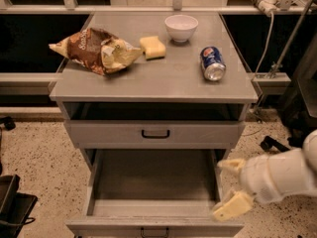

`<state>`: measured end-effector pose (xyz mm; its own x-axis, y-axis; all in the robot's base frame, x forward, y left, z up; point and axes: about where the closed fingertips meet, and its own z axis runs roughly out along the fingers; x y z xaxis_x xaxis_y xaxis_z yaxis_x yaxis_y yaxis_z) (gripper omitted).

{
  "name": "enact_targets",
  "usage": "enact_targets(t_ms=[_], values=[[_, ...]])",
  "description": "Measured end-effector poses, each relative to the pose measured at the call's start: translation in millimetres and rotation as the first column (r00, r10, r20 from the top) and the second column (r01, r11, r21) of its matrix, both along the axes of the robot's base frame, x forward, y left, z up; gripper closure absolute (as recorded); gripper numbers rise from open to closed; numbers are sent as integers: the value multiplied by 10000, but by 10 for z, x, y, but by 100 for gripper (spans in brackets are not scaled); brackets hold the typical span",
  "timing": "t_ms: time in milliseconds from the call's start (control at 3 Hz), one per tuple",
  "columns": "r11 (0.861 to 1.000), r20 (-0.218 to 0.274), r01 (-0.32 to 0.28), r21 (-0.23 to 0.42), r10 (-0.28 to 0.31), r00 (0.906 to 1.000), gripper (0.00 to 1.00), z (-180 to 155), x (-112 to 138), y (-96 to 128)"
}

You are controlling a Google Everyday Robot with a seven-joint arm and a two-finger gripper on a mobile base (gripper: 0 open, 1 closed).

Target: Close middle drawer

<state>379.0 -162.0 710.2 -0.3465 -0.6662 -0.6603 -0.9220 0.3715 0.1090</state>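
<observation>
Down low, stretched in from the right: gripper point(232, 186) by the open middle drawer point(153, 180), fingers point(233, 207) spread, holding nothing; drawer front cut off.

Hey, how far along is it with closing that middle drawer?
Nothing looks done yet: the middle drawer stands pulled far out, its bare grey inside showing. In hand: the gripper, fingers open, sits at the drawer's right front corner; whether it touches the drawer is unclear. Left: push the front in until it lines up under the top drawer.
</observation>
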Motion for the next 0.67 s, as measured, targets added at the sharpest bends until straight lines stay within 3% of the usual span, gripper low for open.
enact_targets(t_ms=[333, 667], values=[[9991, -748, 292, 311, -268, 9968, 42, -582, -137, 61], [9991, -748, 291, 311, -268, 9968, 65, -582, -137, 61]])
